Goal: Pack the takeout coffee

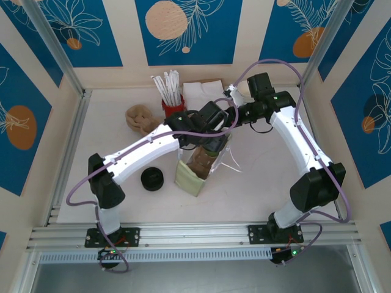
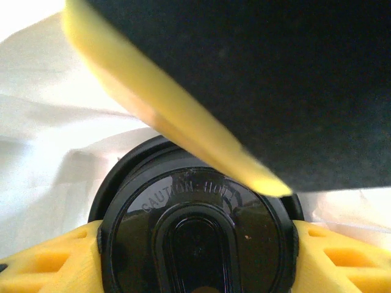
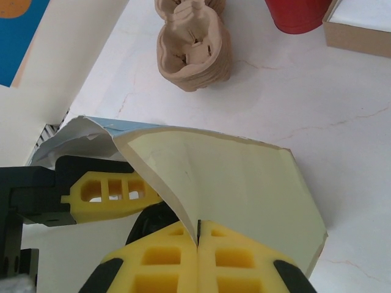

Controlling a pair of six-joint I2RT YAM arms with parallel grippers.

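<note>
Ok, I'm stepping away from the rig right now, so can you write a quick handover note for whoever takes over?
Left gripper: closed on the takeout coffee, the lid between its fingers.
Right gripper: shut on the paper bag at its rim, holding the mouth open.
Coffee is at the bag's mouth; how deep is unclear.
Done: cup picked up, bag opened.
Left: lower the cup in, release both.

The white table [image 1: 256, 189] carries a black lid [image 1: 152, 179], a paper bag [image 1: 190, 178], brown trays [image 1: 139, 118], a red cup [image 1: 173, 107] and a box [image 1: 201, 90].
</note>
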